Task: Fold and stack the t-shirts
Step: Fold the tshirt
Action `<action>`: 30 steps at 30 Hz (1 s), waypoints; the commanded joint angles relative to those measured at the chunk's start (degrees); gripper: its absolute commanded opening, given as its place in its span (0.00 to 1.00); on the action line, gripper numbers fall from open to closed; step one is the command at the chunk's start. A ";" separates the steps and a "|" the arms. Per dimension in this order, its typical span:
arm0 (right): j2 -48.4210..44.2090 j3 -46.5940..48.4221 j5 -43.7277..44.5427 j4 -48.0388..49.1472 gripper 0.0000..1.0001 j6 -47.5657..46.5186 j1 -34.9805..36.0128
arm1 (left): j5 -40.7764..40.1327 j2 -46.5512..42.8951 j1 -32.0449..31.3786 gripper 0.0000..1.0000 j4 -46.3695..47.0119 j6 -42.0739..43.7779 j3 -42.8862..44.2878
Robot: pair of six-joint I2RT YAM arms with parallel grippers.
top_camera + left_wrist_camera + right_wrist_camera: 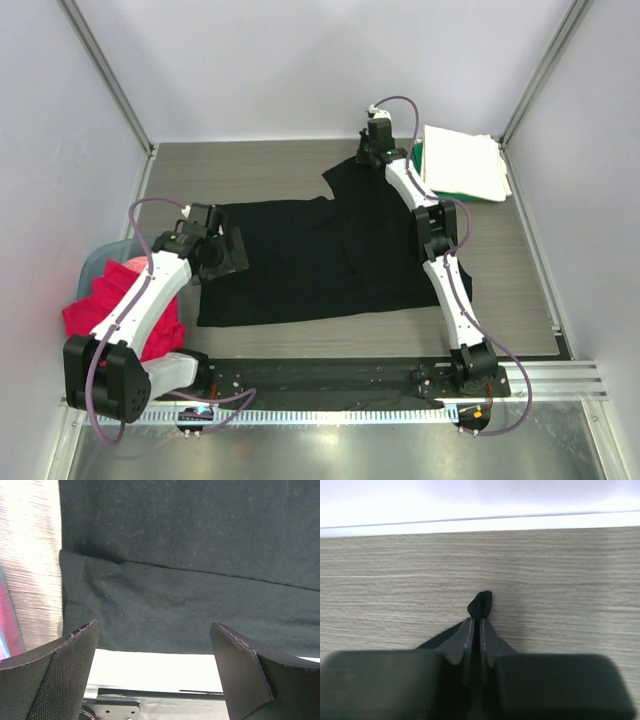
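Observation:
A black t-shirt (320,260) lies spread across the middle of the table, one part pulled up toward the back. My right gripper (372,155) is shut on the black t-shirt's far edge; in the right wrist view a tip of black cloth (481,604) sticks out between the closed fingers, over the wood table. My left gripper (228,252) is open at the shirt's left edge; in the left wrist view its fingers (65,665) frame the shirt's hem (165,610), empty. Folded white (462,160) and green shirts are stacked at the back right. Red and pink shirts (120,305) fill a tub at left.
The pale blue tub (95,262) sits at the table's left edge beside my left arm. A black rail (330,375) runs along the near edge by the arm bases. Grey walls enclose the table on three sides.

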 commanded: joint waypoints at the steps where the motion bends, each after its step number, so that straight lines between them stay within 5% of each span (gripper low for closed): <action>1: -1.71 -0.37 -0.79 -3.15 0.06 1.64 -0.42 | -2.16 0.39 -0.68 0.93 -0.04 0.38 0.79; 8: -12.68 -9.30 1.40 -1.74 0.01 4.64 -3.24 | -8.13 3.90 -0.77 0.91 -1.27 0.20 3.77; 13: -27.78 -20.47 1.67 -1.56 0.01 4.37 -3.24 | -6.48 11.19 3.53 0.88 -1.45 -0.50 17.56; 20: -41.96 -39.97 -0.69 -1.74 0.01 4.64 -2.54 | -4.98 31.22 11.88 0.79 1.10 -0.86 36.98; 27: -48.73 -49.76 -4.30 -1.30 0.01 6.92 -2.54 | -5.24 58.53 13.30 0.70 -7.59 -1.56 62.73; 30: -50.05 -52.04 -5.36 -1.12 0.01 7.10 -2.45 | -6.12 63.39 13.30 0.69 -9.88 -1.82 69.86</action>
